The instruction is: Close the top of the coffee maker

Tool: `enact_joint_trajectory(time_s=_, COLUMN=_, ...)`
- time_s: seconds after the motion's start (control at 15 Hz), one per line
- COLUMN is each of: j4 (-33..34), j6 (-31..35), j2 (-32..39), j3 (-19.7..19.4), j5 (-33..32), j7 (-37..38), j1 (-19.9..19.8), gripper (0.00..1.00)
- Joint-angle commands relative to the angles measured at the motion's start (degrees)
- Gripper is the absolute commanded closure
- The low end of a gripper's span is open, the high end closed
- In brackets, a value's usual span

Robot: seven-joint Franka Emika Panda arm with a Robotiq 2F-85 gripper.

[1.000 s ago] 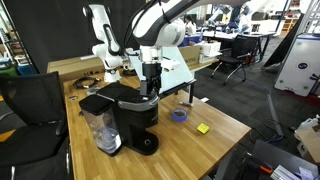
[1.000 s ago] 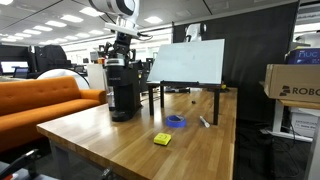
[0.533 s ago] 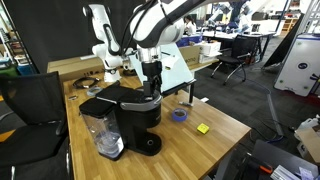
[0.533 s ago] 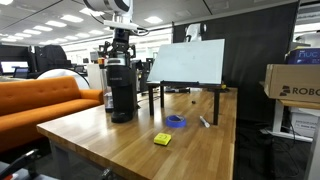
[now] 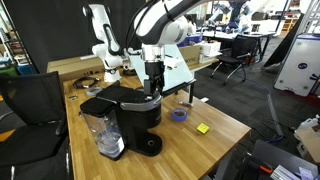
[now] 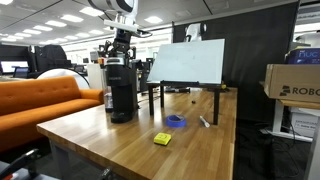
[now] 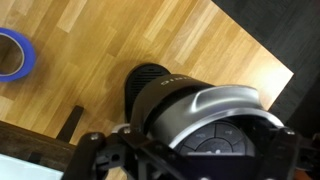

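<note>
Top (image 5: 113,97), left-centre frame: rigid, light, hinged plastic; press flat face, no pinch. Gripper (image 5: 152,91) over coffee maker (image 5: 128,122); jaws fully open.

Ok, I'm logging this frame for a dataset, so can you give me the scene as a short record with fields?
surface: wooden table
machine: coffee maker, upright near the table's edge, clear water tank on its side
lid: top lying low and roughly flat; whether it is fully shut cannot be told
arm: gripper just above the machine's top; fully open
other items: blue tape roll, small yellow object, white board
</note>
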Motion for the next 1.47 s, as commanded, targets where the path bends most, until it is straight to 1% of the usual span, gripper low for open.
enact_joint_trajectory(time_s=0.0, j4=-1.63, j6=-2.34, j2=-2.12, j3=-0.16, j5=5.09, j7=-0.4, j1=-0.81, gripper=0.0)
enact_joint_trajectory(time_s=0.2, j4=-2.02, j6=-1.72, j2=-2.88, j3=-0.61, j5=9.55, j7=-0.13, j1=-1.48, gripper=0.0)
enact_joint_trajectory(time_s=0.47, j4=-3.5, j6=0.68, j2=-4.73, j3=-1.57, j5=12.86, j7=0.55, j1=-1.58, gripper=0.0)
enact_joint_trajectory(time_s=0.73, j4=-5.48, j6=1.22, j2=-5.83, j3=-1.69, j5=12.43, j7=0.06, j1=-1.09, gripper=0.0)
enact_joint_trajectory(time_s=0.93, j4=-9.23, j6=3.19, j2=-6.69, j3=-1.48, j5=12.07, j7=0.25, j1=-0.44, gripper=0.0)
enact_joint_trajectory(time_s=1.07, j4=-13.09, j6=7.43, j2=-7.83, j3=-1.31, j5=13.29, j7=0.6, j1=-0.11, gripper=0.0)
enact_joint_trajectory(time_s=1.4, j4=-22.81, j6=20.69, j2=-12.85, j3=-1.53, j5=21.05, j7=3.6, j1=0.6, gripper=0.0)
